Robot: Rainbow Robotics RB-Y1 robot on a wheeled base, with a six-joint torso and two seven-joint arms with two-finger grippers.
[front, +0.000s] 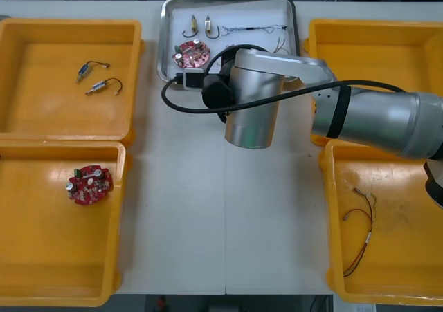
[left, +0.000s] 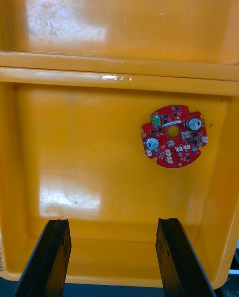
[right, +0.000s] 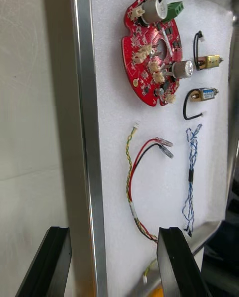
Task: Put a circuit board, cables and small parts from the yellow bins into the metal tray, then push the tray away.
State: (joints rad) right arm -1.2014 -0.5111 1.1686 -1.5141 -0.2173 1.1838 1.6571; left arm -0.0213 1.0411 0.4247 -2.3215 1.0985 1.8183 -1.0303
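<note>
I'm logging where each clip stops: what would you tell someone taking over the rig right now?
Right gripper: open, one finger each side of the tray's near rim.
Left gripper: open, above the near left bin and its spare board.
In the tray: a board, two small metal parts, a red and yellow cable, a blue and white cable.
Done: loading, by the look of it.
Left: push the tray away.

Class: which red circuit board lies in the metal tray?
The circuit board by the right gripper, whose open jaws straddle the rim of the tray; the other board sits in the near left yellow bin, under the left gripper.
</note>
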